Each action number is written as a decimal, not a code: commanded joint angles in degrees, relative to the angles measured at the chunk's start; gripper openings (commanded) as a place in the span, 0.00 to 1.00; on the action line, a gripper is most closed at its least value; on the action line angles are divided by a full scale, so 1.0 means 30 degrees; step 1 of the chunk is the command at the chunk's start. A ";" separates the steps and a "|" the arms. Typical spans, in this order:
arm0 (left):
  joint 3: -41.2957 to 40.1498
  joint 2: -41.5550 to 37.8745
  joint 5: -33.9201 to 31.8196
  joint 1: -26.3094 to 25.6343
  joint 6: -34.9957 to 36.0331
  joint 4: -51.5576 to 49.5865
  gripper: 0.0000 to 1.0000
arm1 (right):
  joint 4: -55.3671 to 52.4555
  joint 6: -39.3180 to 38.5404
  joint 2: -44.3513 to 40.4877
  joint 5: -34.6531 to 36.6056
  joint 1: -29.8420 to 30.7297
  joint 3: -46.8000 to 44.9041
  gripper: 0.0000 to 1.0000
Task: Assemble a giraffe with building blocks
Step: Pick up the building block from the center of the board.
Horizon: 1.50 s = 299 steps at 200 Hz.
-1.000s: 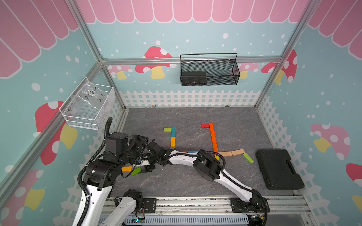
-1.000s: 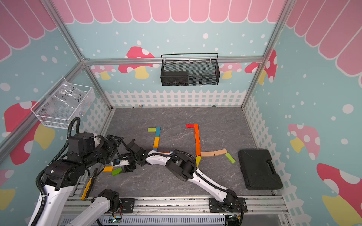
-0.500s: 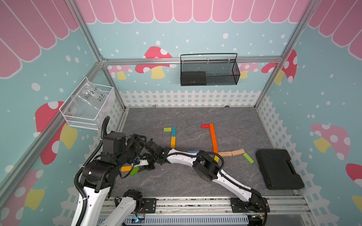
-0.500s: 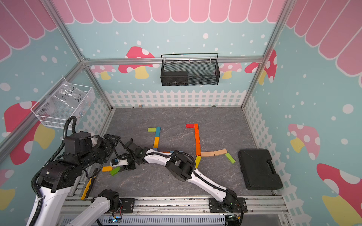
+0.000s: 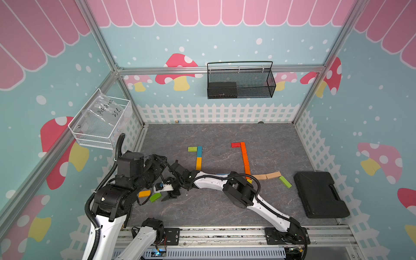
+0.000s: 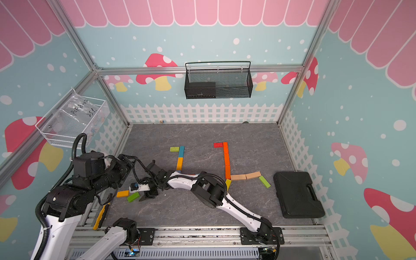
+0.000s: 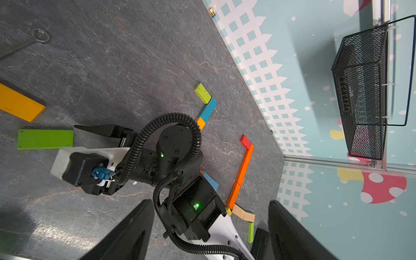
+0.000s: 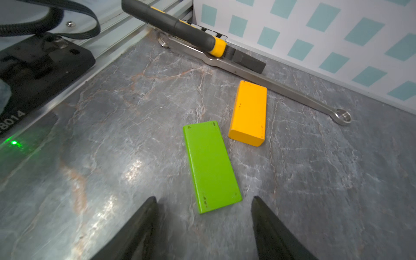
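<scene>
1. Building blocks (image 6: 227, 159): most lie flat across the middle of the worktop (image 5: 191, 213) in two lines. Right line: red block (image 5: 235, 144) at the far end, orange run (image 5: 246, 166) coming near, then tan blocks (image 5: 266, 175) and green bar (image 5: 285, 181) off to the right. Yellow block (image 6: 228, 183) sits at the run's near end, partly under the right arm (image 5: 211, 182). Left line: lime block (image 5: 192, 148), blue block (image 5: 199, 151), yellow-orange block (image 5: 199, 163).
2. Two loose ones near-left: green block (image 8: 211, 166) and orange block (image 8: 248, 112), flat, just beside each other, not touching; orange sits further left.
3. Right hand (image 8: 203, 200): low at the worktop, jaws spread. One end of the green block is between the fingertips (image 8: 149, 207) with a gap on both sides. Not gripped.
4. Left hand (image 7: 208, 202): wide, holding nothing, raised at the left, just beside the right arm.
5. Wrench (image 8: 292, 95) and black-yellow handled tool (image 8: 171, 22) lie along the left fence (image 8: 315, 51), beyond the orange block.
6. Black case (image 5: 319, 193) near-right on the worktop; black wire basket (image 5: 239, 83) hung at the far side; clear bin (image 5: 101, 126) hung at the left.
</scene>
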 commanded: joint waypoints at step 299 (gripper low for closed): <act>0.2832 0.2806 -0.0015 0.2130 0.2303 -0.3724 0.82 | 0.3993 0.3001 -0.8613 0.4184 -0.0499 -1.3951 0.14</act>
